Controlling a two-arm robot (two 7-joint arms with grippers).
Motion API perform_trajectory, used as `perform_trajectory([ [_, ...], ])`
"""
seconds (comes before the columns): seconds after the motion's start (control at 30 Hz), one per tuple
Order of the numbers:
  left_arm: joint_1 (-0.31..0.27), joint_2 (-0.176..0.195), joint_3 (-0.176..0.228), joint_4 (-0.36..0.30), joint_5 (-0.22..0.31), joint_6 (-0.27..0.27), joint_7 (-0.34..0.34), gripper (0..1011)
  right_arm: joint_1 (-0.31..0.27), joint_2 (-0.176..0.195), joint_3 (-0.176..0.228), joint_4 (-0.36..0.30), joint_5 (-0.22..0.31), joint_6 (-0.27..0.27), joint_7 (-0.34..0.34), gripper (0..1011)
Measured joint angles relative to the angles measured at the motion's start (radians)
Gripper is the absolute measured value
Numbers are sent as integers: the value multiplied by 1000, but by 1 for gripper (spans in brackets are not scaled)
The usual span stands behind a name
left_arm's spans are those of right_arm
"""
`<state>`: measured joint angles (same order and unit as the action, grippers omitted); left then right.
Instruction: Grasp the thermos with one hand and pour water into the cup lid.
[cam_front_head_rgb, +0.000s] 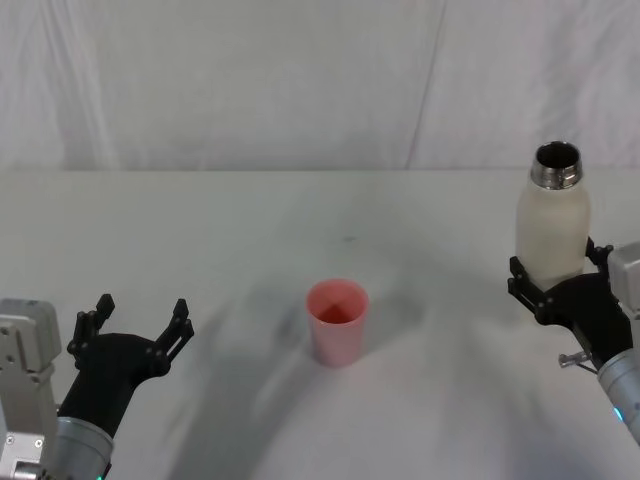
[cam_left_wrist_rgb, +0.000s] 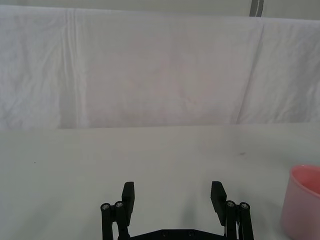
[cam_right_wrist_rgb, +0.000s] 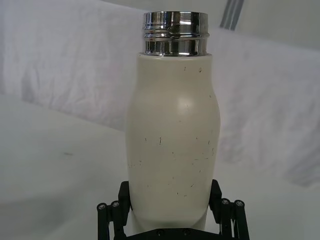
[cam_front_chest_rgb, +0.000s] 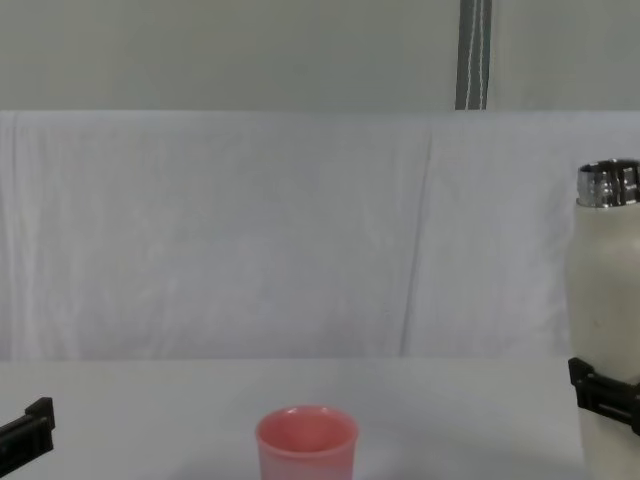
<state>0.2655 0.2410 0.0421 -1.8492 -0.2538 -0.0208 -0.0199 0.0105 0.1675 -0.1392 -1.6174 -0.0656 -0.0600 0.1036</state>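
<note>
I see the right gripper (cam_front_head_rgb: 553, 283) w/ jaws clenched on the lower body of the thermos (cam_front_head_rgb: 552, 222), upright, cap off, at the bench's (cam_front_head_rgb: 300, 220) right side. Cup lid (cam_front_head_rgb: 337, 321) stands mid-bench, well apart. Left gripper (cam_front_head_rgb: 140, 322) idle at lower left, jaws released.

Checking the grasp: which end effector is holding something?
The right end effector, shut on the thermos; the left end effector is open and empty.

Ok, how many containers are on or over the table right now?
2. The pink cup lid stands mid-table, open side up. The thermos is on the right, upright and uncapped, clamped low by the right gripper. Nothing appears hidden.
</note>
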Motion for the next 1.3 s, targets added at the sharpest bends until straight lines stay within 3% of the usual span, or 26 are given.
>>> perform_trajectory([
  [0.23, 0, 0, 0, 0, 0, 0, 0, 1001, -22, 27, -10, -41, -79, 4, -14, 955],
  [0.37, 0, 0, 0, 0, 0, 0, 0, 1001, -38, 42, -18, -57, -160, 5, -40, 955],
  [0.7, 0, 0, 0, 0, 0, 0, 0, 1001, -57, 51, -33, -76, -301, 11, -92, 955],
  [1.3, 0, 0, 0, 0, 0, 0, 0, 1001, -56, 68, -96, -61, -510, 8, -150, 955],
])
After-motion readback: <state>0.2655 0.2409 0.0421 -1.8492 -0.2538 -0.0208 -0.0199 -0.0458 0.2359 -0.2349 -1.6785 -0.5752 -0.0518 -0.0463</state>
